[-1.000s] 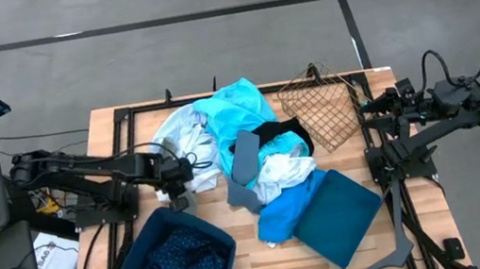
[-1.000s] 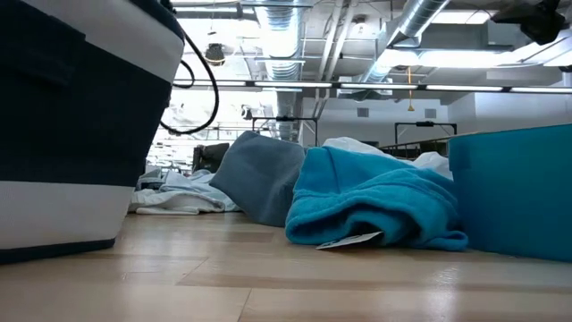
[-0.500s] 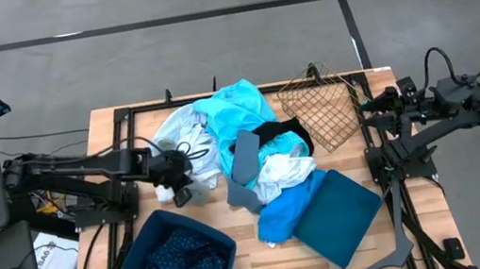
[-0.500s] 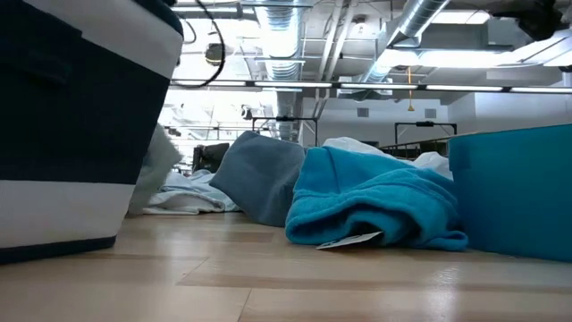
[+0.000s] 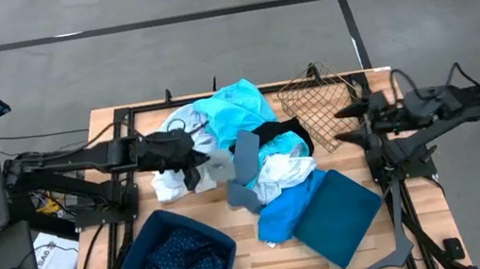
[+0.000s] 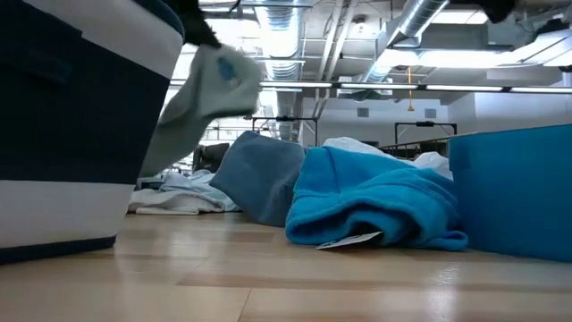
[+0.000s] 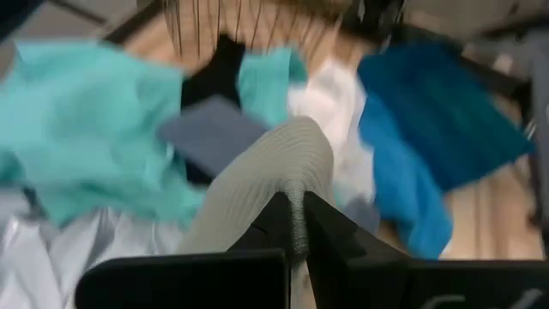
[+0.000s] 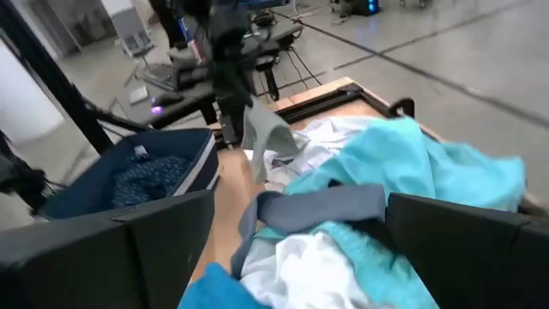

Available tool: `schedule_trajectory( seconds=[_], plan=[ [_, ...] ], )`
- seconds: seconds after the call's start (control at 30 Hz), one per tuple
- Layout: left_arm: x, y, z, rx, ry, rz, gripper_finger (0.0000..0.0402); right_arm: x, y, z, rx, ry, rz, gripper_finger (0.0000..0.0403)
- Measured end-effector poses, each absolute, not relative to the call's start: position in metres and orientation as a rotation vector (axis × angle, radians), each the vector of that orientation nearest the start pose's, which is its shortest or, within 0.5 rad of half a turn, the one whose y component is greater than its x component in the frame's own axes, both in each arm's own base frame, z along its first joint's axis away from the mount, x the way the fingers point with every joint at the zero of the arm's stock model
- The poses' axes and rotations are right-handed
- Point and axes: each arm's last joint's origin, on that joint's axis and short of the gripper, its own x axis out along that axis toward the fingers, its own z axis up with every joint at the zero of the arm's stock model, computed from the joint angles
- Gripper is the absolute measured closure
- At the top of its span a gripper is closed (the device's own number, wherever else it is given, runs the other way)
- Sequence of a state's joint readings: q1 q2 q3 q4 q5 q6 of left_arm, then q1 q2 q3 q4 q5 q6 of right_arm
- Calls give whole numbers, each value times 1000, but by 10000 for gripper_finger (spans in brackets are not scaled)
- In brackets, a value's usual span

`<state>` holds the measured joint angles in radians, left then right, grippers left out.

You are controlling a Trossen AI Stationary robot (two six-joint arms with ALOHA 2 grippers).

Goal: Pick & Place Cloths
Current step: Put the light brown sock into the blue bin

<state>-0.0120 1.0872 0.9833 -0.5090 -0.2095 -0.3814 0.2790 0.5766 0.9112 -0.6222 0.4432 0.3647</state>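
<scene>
A pile of cloths lies mid-table: turquoise (image 5: 238, 106), grey (image 5: 244, 158), black (image 5: 279, 129), white (image 5: 282, 172) and bright blue (image 5: 287, 209). A navy dotted cloth (image 5: 179, 264) sits in the dark bin (image 5: 205, 233). My left gripper (image 5: 197, 155) hangs over the pile's left edge, shut on a pale grey ribbed cloth (image 6: 204, 94). My right gripper (image 5: 345, 125) waits open by the wire basket (image 5: 317, 106), at the pile's right side, touching nothing. My left gripper pinches a fold of the pale grey cloth (image 7: 295, 199) between its two fingers (image 7: 324, 225). The cloth bulges out past the fingertips and hangs slack below them (image 8: 264, 136). The bin hides its lower end (image 6: 154, 159) in the low view.
A teal bin (image 5: 338, 217) lies against the bright blue cloth at the near right. More white cloth (image 5: 183, 124) lies under the left arm. The wire basket leans at the far right. Bare wood (image 5: 248, 252) shows between the two bins near the front edge.
My left gripper has risen from the table beside the dark bin and moved toward the far right, over the pile. It has taken the pale grey cloth up with it, and the cloth now hangs in the air. My right arm has swung toward the pile.
</scene>
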Motion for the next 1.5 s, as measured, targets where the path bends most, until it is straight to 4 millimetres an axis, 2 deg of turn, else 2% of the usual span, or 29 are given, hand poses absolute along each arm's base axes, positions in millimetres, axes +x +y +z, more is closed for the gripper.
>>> schedule_trajectory(
  seconds=[0.23, 0.4, 0.7, 0.93, 1.33, 1.5],
  plan=[
    [230, 4, 339, -328, 429, 313, 401, 147, 28, 364, 126, 164, -194, 63],
    [234, 4, 347, -344, 340, 297, 401, 184, 30, 358, 60, 160, -226, 63],
    [253, -2, 342, -354, 309, 244, 401, 234, 17, 349, 58, 88, -150, 63],
    [270, -8, 338, -363, 273, 188, 401, 262, 7, 335, 68, 87, -91, 63],
    [276, -16, 343, -366, 204, 121, 401, 303, 6, 305, 87, 135, -5, 63],
    [277, -20, 342, -364, 204, 99, 401, 319, 7, 303, 94, 156, 18, 76]
  ],
)
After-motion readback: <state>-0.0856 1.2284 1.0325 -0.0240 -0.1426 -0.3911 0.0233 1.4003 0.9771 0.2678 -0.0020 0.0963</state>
